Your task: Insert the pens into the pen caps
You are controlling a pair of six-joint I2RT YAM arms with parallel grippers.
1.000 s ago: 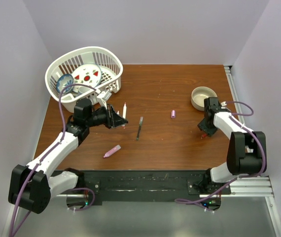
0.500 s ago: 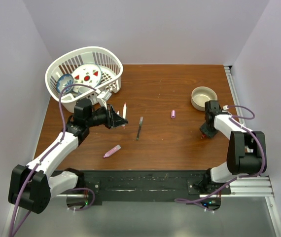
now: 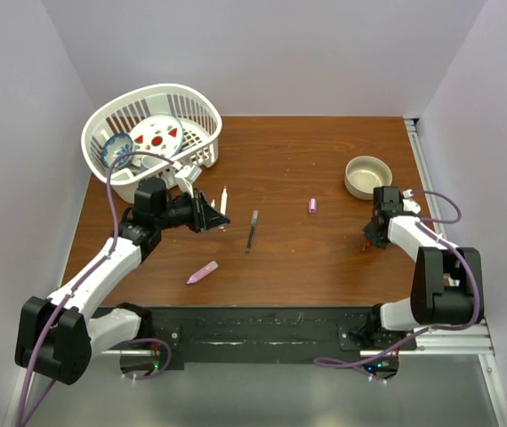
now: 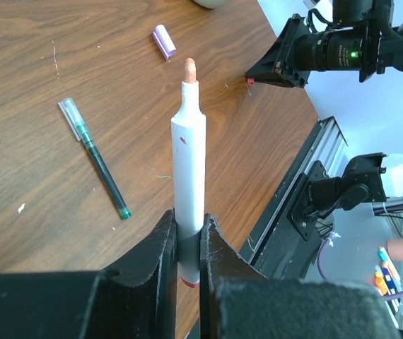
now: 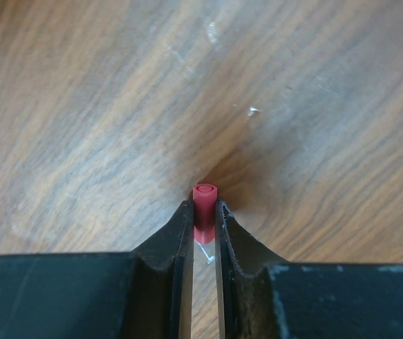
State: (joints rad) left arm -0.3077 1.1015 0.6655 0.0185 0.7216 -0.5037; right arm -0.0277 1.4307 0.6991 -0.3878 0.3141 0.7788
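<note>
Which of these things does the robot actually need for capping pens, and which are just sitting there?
Needed: white pen, dark pen, pink pen, red cap, pink cap.
Lying about: basket, plate inside it, bowl.

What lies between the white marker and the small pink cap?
Only the slim dark pen, lying flat; the top view shows it.
</note>
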